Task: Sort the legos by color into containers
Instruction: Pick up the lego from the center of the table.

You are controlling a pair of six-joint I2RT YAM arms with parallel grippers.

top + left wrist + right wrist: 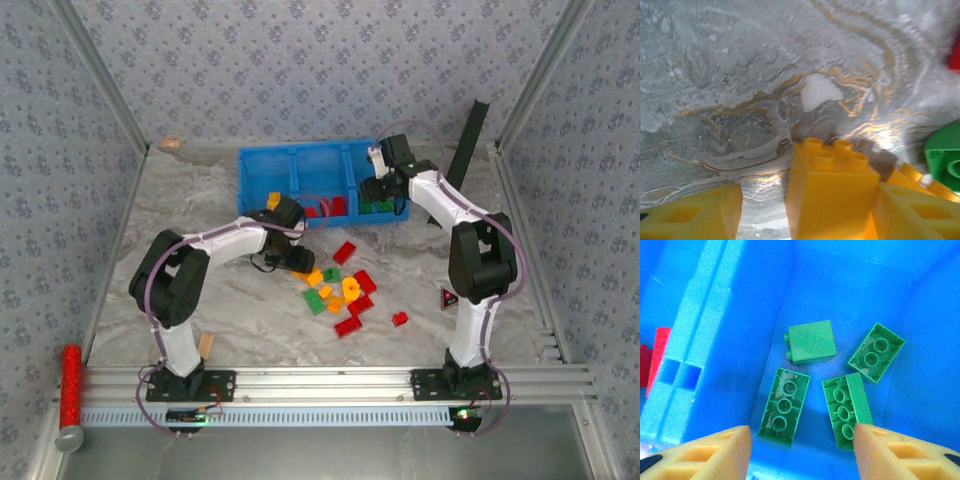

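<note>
Though illegible, triangle label [449, 297] near legos [350, 290]

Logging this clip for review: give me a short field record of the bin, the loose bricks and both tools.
container: blue bin, three compartments
right compartment: four green bricks
middle compartment: red bricks
left compartment: a yellow-orange piece
right tool: open, empty, above the green bricks
left tool: open, low over the table, straddling a yellow brick, studs sideways
unsorted: loose bricks, red, green and yellow, on the table
</note>
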